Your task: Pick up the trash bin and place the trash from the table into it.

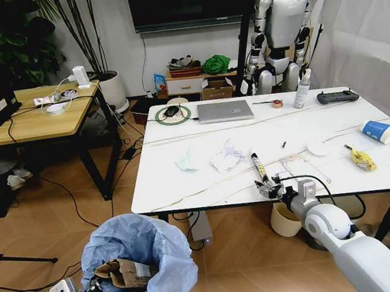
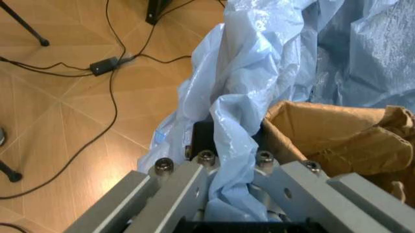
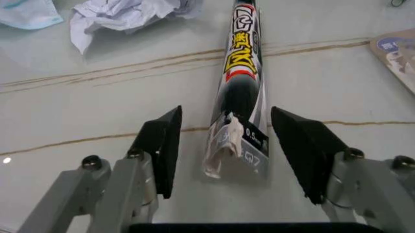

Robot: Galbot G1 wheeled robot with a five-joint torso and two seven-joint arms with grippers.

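On the table [image 1: 185, 183], right claw [image 3: 227, 145] spread around black tube [image 3: 241, 77]; left claw [image 2: 220, 179] clamps trash bin [image 1: 134, 260] liner, fingertips hidden.

Blue-lined trash bin [image 1: 140, 267] w/ cardboard [image 1: 129, 273] inside, held low; black tube [image 1: 258, 167], crumpled paper, face mask scattered on surface [image 1: 186, 190].

1 bin [image 1: 135, 264], 1 black tube [image 1: 258, 169], 1 crumpled paper, 1 face mask, 1 blue cup [image 1: 378, 130].
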